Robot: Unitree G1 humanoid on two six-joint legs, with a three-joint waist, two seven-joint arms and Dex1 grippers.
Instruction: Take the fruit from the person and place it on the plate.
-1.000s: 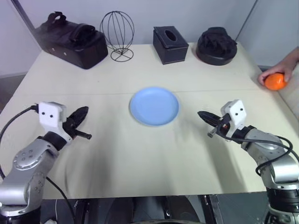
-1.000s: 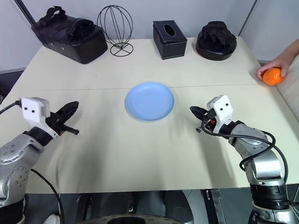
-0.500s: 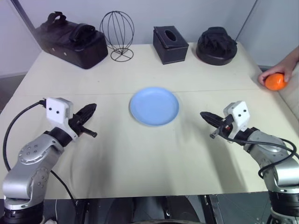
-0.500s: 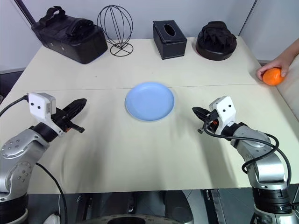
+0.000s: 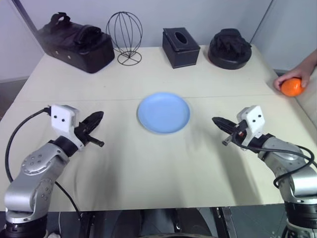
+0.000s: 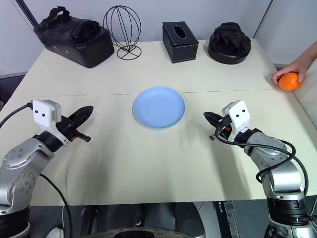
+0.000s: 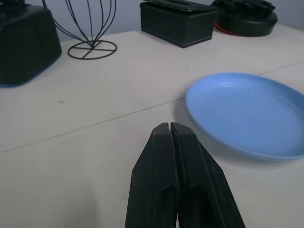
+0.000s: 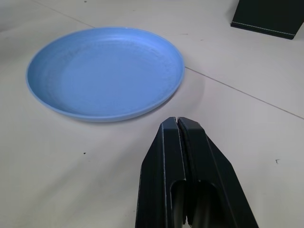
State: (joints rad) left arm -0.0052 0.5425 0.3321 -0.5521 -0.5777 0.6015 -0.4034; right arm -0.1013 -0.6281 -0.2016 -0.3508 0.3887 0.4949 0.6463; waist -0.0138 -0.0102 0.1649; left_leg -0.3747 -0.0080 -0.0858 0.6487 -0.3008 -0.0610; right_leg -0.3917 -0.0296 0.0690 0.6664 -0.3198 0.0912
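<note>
A small orange fruit (image 5: 291, 87) rests at the table's far right edge under a person's hand (image 5: 296, 76). The light blue plate (image 5: 163, 112) lies empty at the table's middle. My left gripper (image 5: 99, 116) hovers left of the plate, shut, with nothing in it. My right gripper (image 5: 216, 120) hovers right of the plate, also shut and empty, well short of the fruit. Both point inward at the plate, and both wrist views show the plate (image 7: 247, 111) (image 8: 104, 71) just past the closed fingers.
Along the table's back edge stand a black bag (image 5: 77, 42), a wire dome stand (image 5: 124, 37), a black tissue box (image 5: 181, 47) and a black hat on a round base (image 5: 230, 48). A seam crosses the tabletop behind the plate.
The left arm shifted slightly toward the plate. The right arm, the fruit and the person's hand have kept still.
</note>
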